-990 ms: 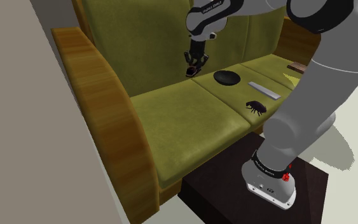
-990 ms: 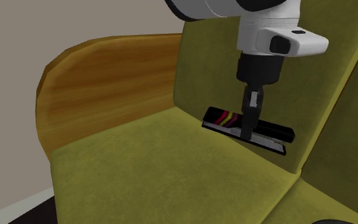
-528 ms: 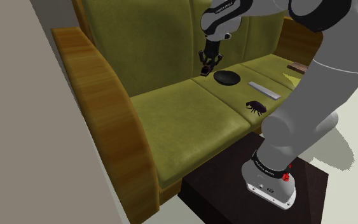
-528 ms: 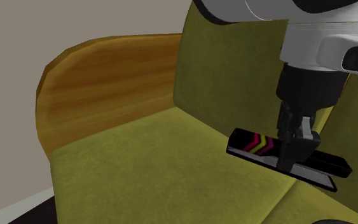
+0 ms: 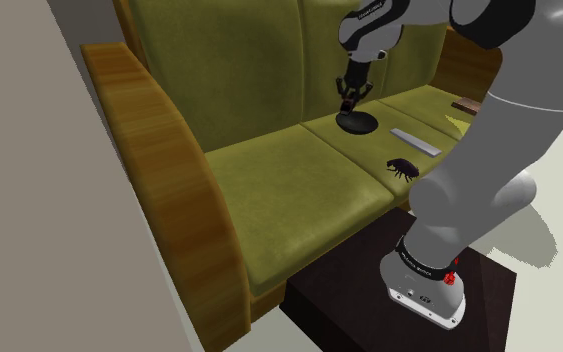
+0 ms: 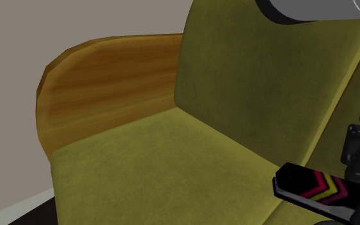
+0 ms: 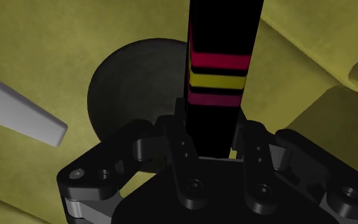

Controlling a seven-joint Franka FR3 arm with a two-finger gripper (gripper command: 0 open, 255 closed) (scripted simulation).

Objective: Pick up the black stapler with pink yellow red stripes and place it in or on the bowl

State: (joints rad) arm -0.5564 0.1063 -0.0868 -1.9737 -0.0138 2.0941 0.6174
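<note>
My gripper [image 7: 217,143] is shut on the black stapler [image 7: 224,63], which has pink, yellow and red stripes; the fingers [image 7: 179,149] clasp it on both sides. In the wrist view the dark round bowl [image 7: 133,83] lies on the sofa seat beneath the stapler. In the shoulder view the gripper [image 5: 350,100] hangs just above the bowl [image 5: 357,122] on the middle cushion. The second exterior view has the striped end of the stapler [image 6: 316,188] at its lower right, above the seat.
The olive sofa [image 5: 289,180] has a wooden armrest [image 5: 159,170] at the shoulder view's left. A flat grey bar [image 5: 415,141] and a small dark beetle-like object [image 5: 402,168] lie on the cushion near the bowl. The dark stand [image 5: 389,300] sits before the sofa.
The arm has carried the stapler away from the sofa back, toward the shoulder view's right, and it now hangs over the bowl. The grip stayed shut throughout.
</note>
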